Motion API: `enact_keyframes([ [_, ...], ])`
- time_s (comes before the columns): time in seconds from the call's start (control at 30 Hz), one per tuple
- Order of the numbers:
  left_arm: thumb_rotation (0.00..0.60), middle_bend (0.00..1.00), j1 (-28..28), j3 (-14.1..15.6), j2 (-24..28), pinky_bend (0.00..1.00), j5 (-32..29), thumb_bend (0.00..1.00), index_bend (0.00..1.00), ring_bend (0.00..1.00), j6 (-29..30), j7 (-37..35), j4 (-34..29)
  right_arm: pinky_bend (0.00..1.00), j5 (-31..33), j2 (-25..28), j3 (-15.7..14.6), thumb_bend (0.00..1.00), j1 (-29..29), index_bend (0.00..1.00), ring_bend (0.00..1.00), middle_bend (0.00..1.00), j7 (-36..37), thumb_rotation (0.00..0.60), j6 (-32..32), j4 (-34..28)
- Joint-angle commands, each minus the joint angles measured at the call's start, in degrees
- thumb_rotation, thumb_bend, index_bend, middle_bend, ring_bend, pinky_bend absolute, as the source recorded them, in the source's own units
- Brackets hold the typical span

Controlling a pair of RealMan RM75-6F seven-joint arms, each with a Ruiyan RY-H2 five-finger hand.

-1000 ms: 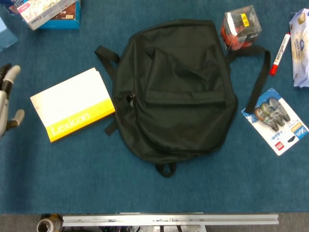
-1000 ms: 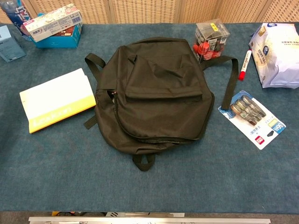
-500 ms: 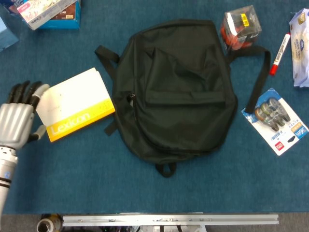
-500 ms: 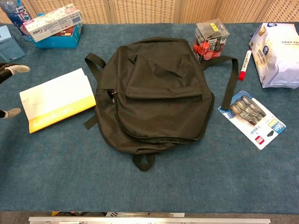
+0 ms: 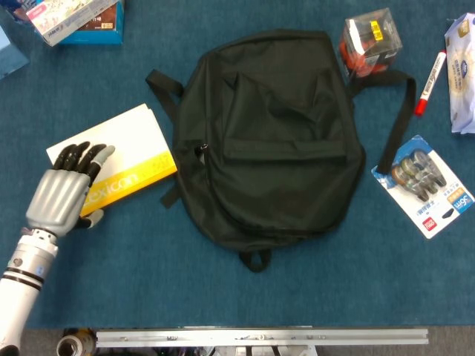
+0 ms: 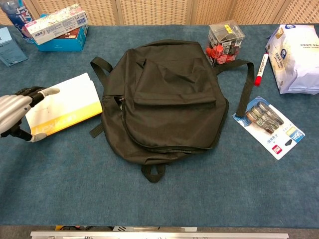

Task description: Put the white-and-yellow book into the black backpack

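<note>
The white-and-yellow book [image 5: 130, 148] [image 6: 70, 102] lies flat on the blue table, left of the black backpack [image 5: 274, 133] [image 6: 172, 97]. The backpack lies flat, and its zips look closed. My left hand [image 5: 65, 189] [image 6: 17, 112] hovers over the book's left end, fingers spread and slightly curled, thumb below the yellow edge. It holds nothing; I cannot tell whether it touches the cover. The right hand shows in neither view.
A clear box of red items [image 5: 371, 38] and a red marker [image 5: 429, 81] lie right of the backpack, with a pack of correction tapes and a white bag [image 6: 294, 57]. Boxes [image 6: 57, 27] sit at the far left. A metal rail [image 5: 260, 337] lines the front edge.
My left hand has come in from the left edge and moved right, now over the book's left end. The book and backpack have not moved.
</note>
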Motion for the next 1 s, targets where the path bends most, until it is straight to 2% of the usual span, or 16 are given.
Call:
enact_keyframes([
  [0.03, 0.600, 0.09, -0.3, 0.2, -0.8, 0.07, 0.8, 0.17, 0.05, 0.04, -0.2, -1.0, 1.0, 0.41, 0.1, 0.1, -0.1, 0.14, -0.2, 0.08, 0.18, 0.30, -0.1, 0.600, 0.1, -0.1],
  [0.63, 0.600, 0.02, -0.9, -0.4, -5.4, 0.07, -1.5, 0.17, 0.00, 0.03, -2.7, -2.9, 8.7, 0.41, 0.2, 0.4, 0.0, 0.14, -0.7, 0.08, 0.18, 0.30, 0.0, 0.600, 1.0, -0.8],
  [1.0, 0.600, 0.04, -1.0, -4.7, -6.0, 0.07, -6.7, 0.17, 0.00, 0.03, -2.4, -5.2, 14.1, 0.41, 0.1, 0.3, 0.1, 0.14, -0.9, 0.08, 0.18, 0.30, 0.1, 0.600, 1.4, -1.0],
])
